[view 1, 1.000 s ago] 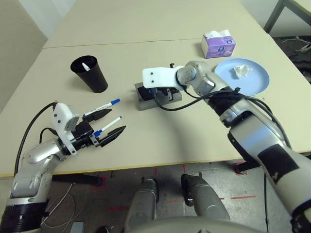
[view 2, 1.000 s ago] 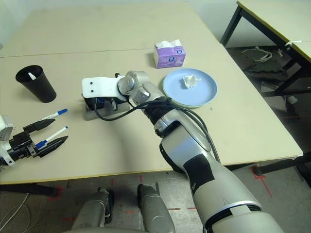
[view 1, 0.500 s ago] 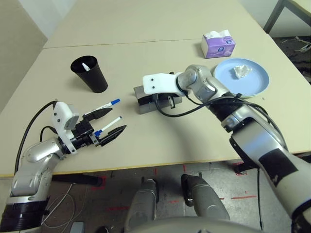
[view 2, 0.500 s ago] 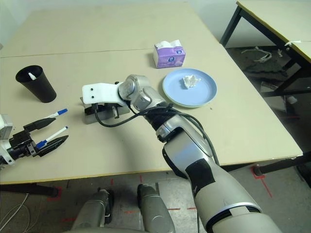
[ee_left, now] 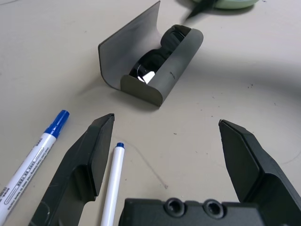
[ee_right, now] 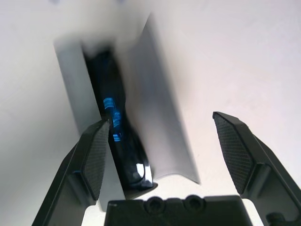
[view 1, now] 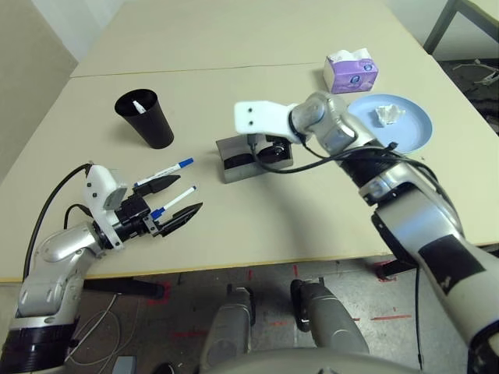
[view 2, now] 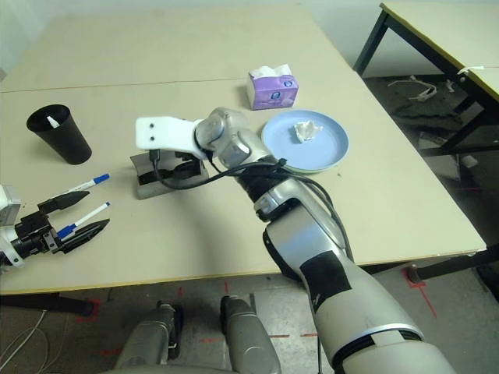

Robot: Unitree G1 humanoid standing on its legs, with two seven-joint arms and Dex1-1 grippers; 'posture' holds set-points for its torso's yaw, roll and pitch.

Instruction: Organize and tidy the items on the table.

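The grey glasses case (view 1: 248, 158) lies open mid-table with the black sunglasses (ee_left: 157, 63) inside it. My right gripper (view 1: 265, 148) hovers just above the case, open and holding nothing; in the right wrist view the sunglasses (ee_right: 120, 146) sit under one finger. Near the table's front left my left gripper (view 1: 189, 192) is open. One blue-capped marker (view 1: 177, 200) lies on the table between its fingers, and the other marker (view 1: 166, 169) lies just beyond the far finger. The crumpled tissue (view 1: 387, 114) rests on the light-blue plate (view 1: 405, 132). A light-green plate's edge (ee_left: 228, 4) shows past the case.
A black tapered cup (view 1: 146, 119) with a white object inside stands at the left. The purple tissue pack (view 1: 351, 71) sits behind the blue plate. The beige table (view 1: 234, 39) has a seam (view 1: 195, 68) across it. Bare tabletop lies in front of the case.
My right gripper has lifted up and off the glasses case, which now lies open beneath it. The left arm and the markers have not moved.
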